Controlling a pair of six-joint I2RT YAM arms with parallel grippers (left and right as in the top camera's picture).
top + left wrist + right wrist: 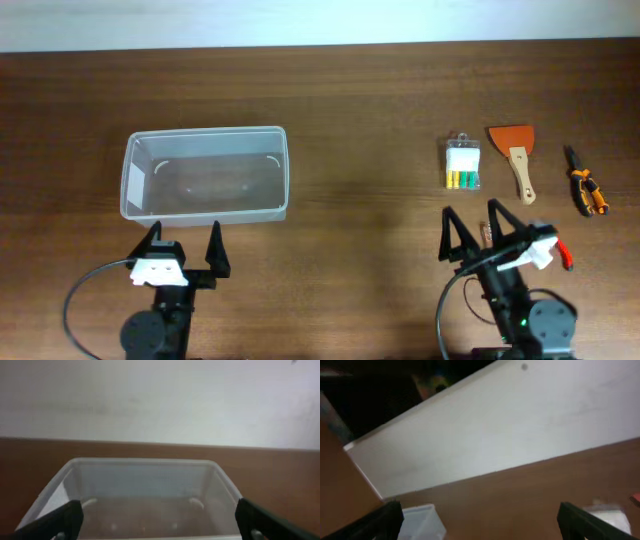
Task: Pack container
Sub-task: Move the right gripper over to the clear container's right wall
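Observation:
The clear rectangular container (205,173) stands empty at the left of the brown table; it fills the lower part of the left wrist view (145,490). My left gripper (183,246) is open and empty just in front of the container's near wall. My right gripper (472,226) is open and empty at the right, tilted, just below the small clear pack of yellow-green pieces (462,164). An orange scraper with a wooden handle (515,155) and orange-handled pliers (584,183) lie to the right of the pack. In the right wrist view a corner of the container (422,520) shows low left.
A small red-handled item (562,254) lies beside the right gripper's wrist. A thin small piece (484,232) lies on the table below the right fingers. A white wall runs along the table's far edge (320,45).

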